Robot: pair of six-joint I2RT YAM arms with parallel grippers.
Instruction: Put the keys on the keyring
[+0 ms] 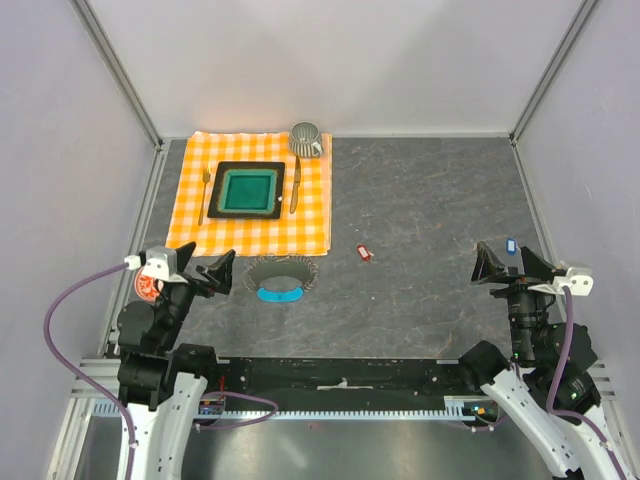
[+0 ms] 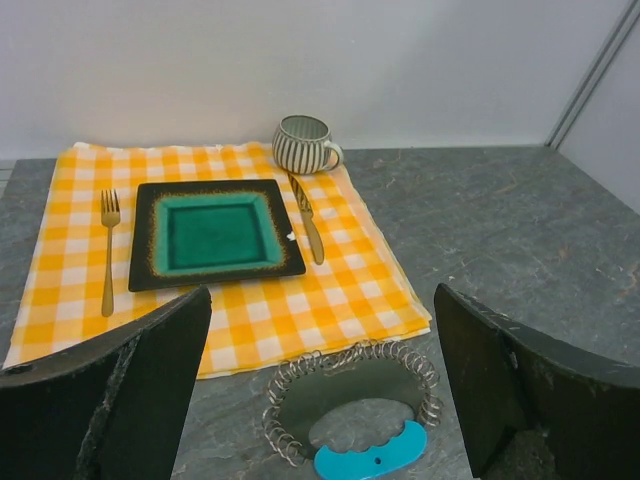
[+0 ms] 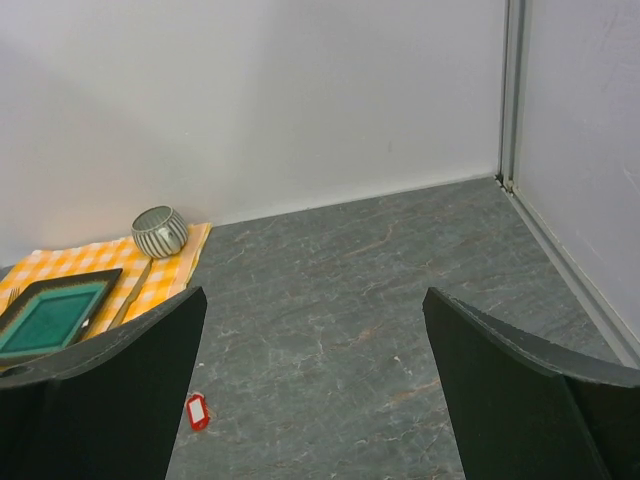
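The flat cloth mat is checked in orange and white. The square glazed plate has a teal-green centre inside a black rim flecked with golden brown. The round ceramic mug carries thin dark and pale vertical stripes. The slim metal fork and slim metal knife are gold-toned. The coiled wire keyring is dull silver-grey, with a bright light-blue curved strip. One tiny plastic key tag is bright red with a white window; the other tiny key tag is blue. The stone-look tabletop is dark grey with pale veins.
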